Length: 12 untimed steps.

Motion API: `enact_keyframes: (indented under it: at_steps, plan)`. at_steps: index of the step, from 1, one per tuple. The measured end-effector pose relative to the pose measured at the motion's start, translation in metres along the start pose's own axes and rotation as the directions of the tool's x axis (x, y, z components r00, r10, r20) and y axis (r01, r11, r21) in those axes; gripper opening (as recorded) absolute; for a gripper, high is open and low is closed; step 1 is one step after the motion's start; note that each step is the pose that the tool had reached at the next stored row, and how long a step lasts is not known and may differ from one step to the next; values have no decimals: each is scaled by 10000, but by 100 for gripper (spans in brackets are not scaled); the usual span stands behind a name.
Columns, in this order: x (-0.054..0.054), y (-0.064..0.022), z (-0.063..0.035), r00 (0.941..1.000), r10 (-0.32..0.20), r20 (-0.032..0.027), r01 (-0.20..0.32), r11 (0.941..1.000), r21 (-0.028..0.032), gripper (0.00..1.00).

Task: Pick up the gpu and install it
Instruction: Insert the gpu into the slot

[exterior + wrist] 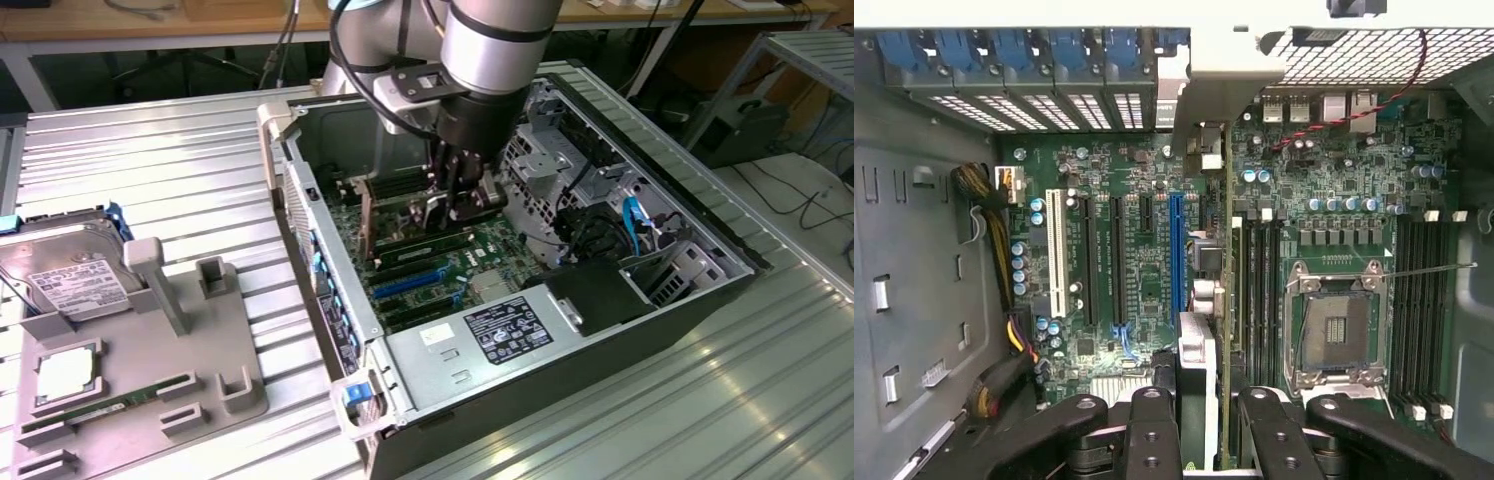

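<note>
Your gpu (1199, 350) stands on edge inside the computer case (694, 240), clamped between the two black fingers (1154, 440) of the gripper (1211, 420). One finger presses on each flat face, so the grip is closed on the card itself. In the wrist view you look along its thin edge. The silver end bracket points toward the rear wall of the case, where the row of blue clips (1014, 50) sits.

The card hangs over the motherboard (1134, 270), just beside the long blue slot (1175, 260) and between that slot and the black memory slots (1259, 290). You cannot tell whether its lower edge has entered a slot. The processor socket (1341, 325) lies further out, past the memory slots.

In the exterior view you find the gripper (461, 205) reaching down into the open case with the gpu (414, 218) held upright. Well apart, on the exterior view's left, a grey holder (200, 350) carries a hard drive (67, 280) and a thin green memory stick (94, 410).
</note>
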State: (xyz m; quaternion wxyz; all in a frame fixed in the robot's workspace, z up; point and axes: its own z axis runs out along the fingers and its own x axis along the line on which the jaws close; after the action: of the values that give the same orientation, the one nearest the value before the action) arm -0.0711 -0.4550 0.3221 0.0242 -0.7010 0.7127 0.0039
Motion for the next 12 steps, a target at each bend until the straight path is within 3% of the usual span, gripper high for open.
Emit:
enact_keyframes:
  at_steps: [12]
  plan:
    - [3, 2, 66, 10000, 1, 4, -1, 10000, 0, 29]
